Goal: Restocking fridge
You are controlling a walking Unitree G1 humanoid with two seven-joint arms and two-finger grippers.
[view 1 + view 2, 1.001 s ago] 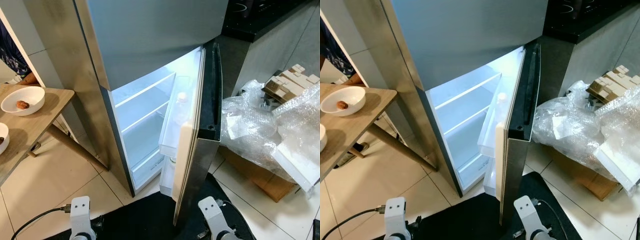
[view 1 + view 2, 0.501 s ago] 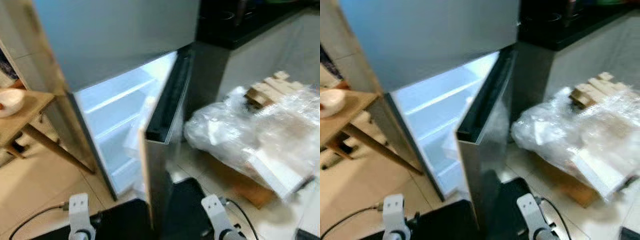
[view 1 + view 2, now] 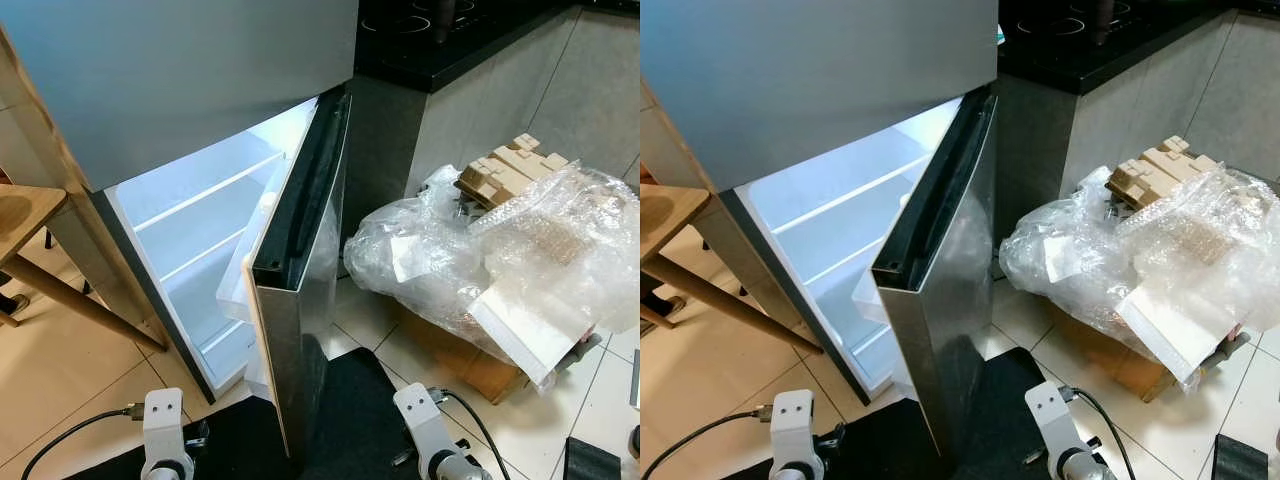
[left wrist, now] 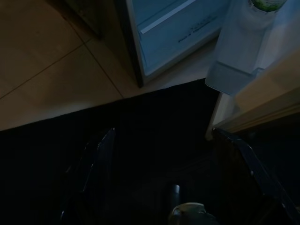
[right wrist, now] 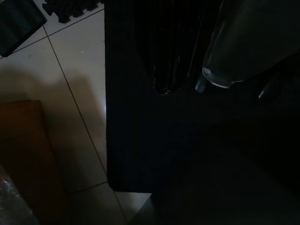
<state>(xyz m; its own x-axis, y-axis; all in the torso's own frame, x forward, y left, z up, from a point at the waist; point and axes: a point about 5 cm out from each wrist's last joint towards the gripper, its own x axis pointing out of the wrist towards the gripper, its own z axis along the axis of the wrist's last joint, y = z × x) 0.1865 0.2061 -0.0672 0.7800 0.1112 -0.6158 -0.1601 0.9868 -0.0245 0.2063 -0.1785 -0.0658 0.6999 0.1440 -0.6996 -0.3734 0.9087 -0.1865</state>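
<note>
The steel fridge (image 3: 200, 80) stands ahead on my left with its lower door (image 3: 950, 300) swung open, edge toward me. The lit compartment (image 3: 190, 210) has bare white shelves. A clear door bin (image 4: 239, 51) holds a container with a green top (image 4: 267, 3). My left gripper (image 4: 173, 187) hangs low over the black mat near the door's bottom corner, its dark fingers (image 4: 93, 173) spread open with nothing between them. My right arm (image 3: 430, 445) hangs idle over the mat; its wrist view is very dark.
A heap of bubble wrap (image 3: 480, 250) over a cardboard box (image 3: 470, 365) lies on the floor to the right, with moulded cardboard packaging on top. A wooden table (image 3: 25, 215) stands at far left. A black mat (image 3: 340, 420) lies underfoot, and a dark counter (image 3: 450, 40) stands behind.
The whole view has swung to the right: fridge and table slid left, and more of the bubble wrap pile shows. Both arms hang as before.
</note>
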